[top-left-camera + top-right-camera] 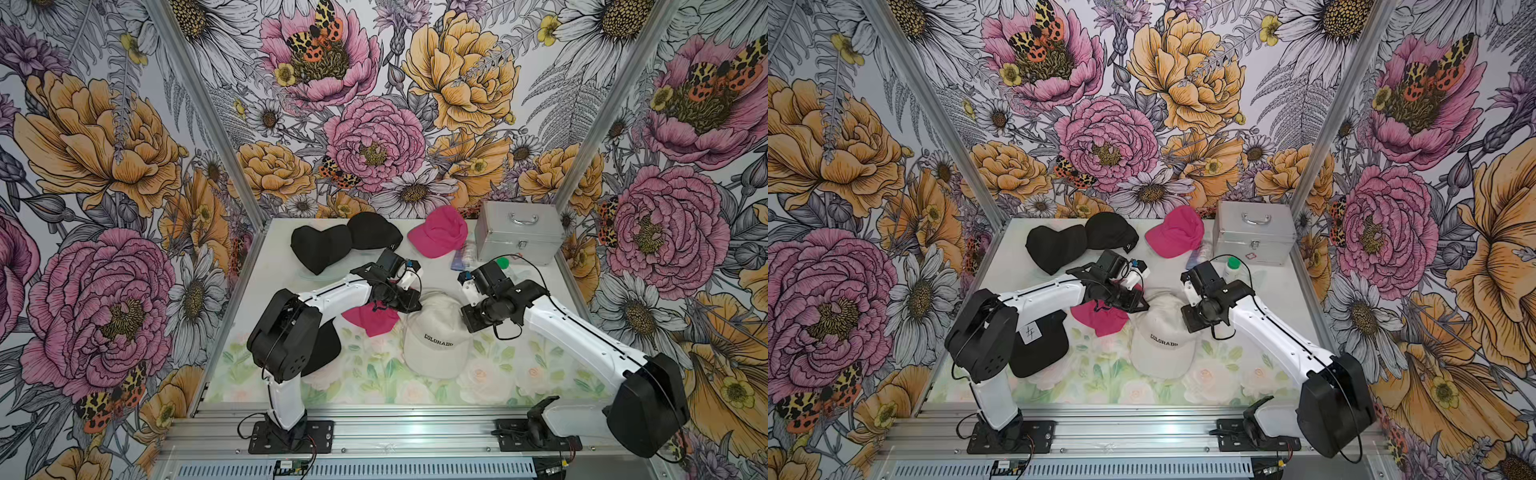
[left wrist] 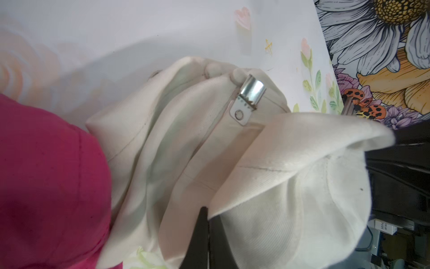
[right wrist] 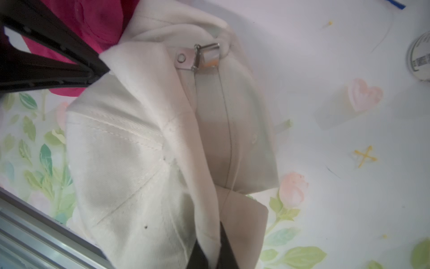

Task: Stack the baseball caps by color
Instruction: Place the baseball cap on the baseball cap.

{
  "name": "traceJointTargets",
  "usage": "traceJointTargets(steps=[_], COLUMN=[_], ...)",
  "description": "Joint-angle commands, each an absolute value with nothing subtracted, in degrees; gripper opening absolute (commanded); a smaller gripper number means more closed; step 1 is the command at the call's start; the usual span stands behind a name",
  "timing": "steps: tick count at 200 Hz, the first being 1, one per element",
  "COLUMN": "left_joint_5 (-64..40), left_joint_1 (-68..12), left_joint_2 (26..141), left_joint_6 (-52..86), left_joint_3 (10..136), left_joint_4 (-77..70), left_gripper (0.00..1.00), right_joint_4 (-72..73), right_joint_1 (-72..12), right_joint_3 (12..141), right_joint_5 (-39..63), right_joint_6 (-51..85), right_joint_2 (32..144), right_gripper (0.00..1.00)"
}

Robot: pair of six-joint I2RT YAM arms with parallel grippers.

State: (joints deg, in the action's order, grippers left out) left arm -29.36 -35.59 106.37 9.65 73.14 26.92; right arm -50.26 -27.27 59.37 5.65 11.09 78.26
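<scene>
A cream cap (image 1: 436, 336) lettered "COLORADO" lies mid-table, seen in both top views. My left gripper (image 1: 409, 305) is shut on its rear left edge, with a cream fold pinched between the black fingers (image 2: 202, 223). On the cap's right side my right gripper (image 1: 467, 320) is shut on the edge, cream cloth (image 3: 209, 233) caught between its fingers. A strap with a metal buckle (image 2: 250, 93) lies in cream fabric behind the held edge. One hot pink cap (image 1: 372, 320) sits under my left gripper. Another pink cap (image 1: 438, 230) and two black caps (image 1: 320, 247) (image 1: 372, 230) lie at the back.
A third black cap (image 1: 1038, 349) lies partly under my left arm. The silver case (image 1: 517, 232) stands at the back right. In front of it, close to my right wrist, is a small green-lidded bottle (image 1: 503, 262). Metal frame posts and floral walls bound the table.
</scene>
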Motion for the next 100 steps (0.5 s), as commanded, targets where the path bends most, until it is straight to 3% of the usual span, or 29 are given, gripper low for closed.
traceJointTargets(steps=[1,29,56,88,100], left_joint_5=[-25.6,-23.4,-18.6,-9.6,-5.6], left_joint_1=[-35.0,-35.1,-34.5,-36.5,-37.0], left_joint_2=[107.9,108.7,106.7,98.1,95.4], left_joint_6=[9.3,10.4,14.8,18.2,19.6], left_joint_3=[75.1,75.0,73.1,70.1,68.8], left_joint_4=[26.7,26.8,26.8,26.7,26.6], left_gripper=[0.0,0.09,0.33,0.61,0.68], right_joint_4=[-44.7,-43.2,-39.3,-32.7,-31.4], right_joint_1=[-26.9,-27.0,-27.2,-28.1,-28.3], right_joint_3=[63.1,65.8,65.3,62.9,61.9], right_joint_5=[1.7,0.0,-2.9,-5.9,-7.3], right_joint_6=[11.5,11.8,13.9,16.1,17.4], right_joint_2=[81.3,86.3,87.5,83.5,81.5], right_gripper=[0.13,0.26,0.41,0.71,0.99])
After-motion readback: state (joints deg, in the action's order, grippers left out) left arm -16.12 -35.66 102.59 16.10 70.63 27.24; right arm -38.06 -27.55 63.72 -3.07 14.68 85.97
